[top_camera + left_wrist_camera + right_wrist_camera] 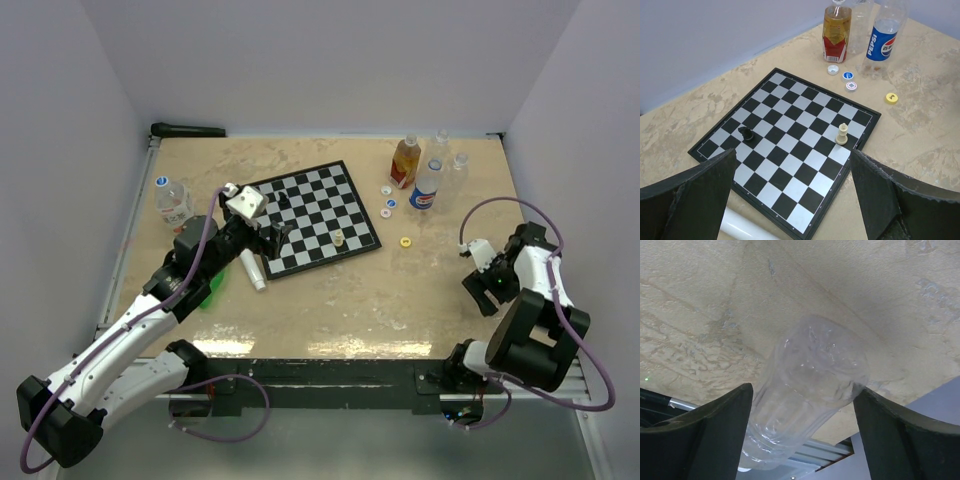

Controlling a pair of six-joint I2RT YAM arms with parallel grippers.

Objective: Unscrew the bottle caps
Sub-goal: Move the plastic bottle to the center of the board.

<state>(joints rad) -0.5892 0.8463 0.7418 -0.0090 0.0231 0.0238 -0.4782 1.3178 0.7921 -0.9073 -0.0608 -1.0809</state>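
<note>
Left gripper (792,156): jaws spread wide above the near edge of the chessboard (790,107), which carries a black piece (746,133) and a white piece (842,134). Right gripper (802,390): jaws flank a clear bottle (810,385); whether they pinch it cannot be told. Four loose bottle caps (848,76), one of them yellow, lie on the worktop (920,130) beside the board. They are near the orange-labelled bottle (836,30) and the Pepsi bottle (882,37).

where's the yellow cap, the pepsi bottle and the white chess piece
yellow cap (891,98): left wrist view, middle of the cap.
pepsi bottle (881,46): left wrist view, on its blue label.
white chess piece (842,135): left wrist view, middle of its body.
</note>
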